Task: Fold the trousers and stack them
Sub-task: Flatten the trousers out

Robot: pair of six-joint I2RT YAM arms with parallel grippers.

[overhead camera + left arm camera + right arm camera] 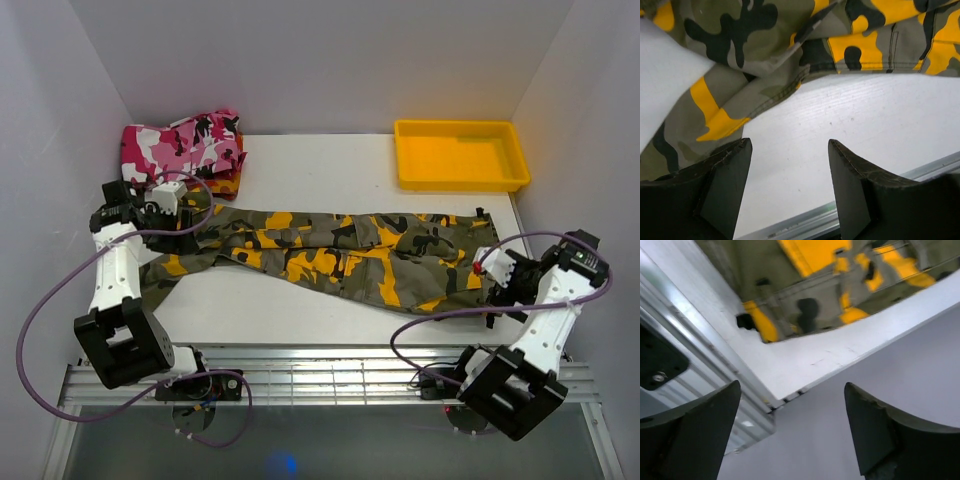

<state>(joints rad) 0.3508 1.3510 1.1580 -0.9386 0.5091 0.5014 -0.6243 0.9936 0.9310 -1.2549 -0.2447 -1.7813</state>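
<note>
Top view: the olive, yellow-orange and black camouflage cloth trousers (330,250) lie lengthwise across the white worktop (330,170). They look soft and limp, likely best pinched at waistband and hems.

Left wrist view: the left gripper (790,165) has its jaws spread and empty beside the leg ends.

Right wrist view: the right gripper (790,410) has its jaws spread and empty; the cloth is blurred and cut off.

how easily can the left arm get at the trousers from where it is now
Probably yes, easily: the left gripper is open and the trousers lie just beyond its fingertips, with only table between and nothing lying over the cloth there.
</note>
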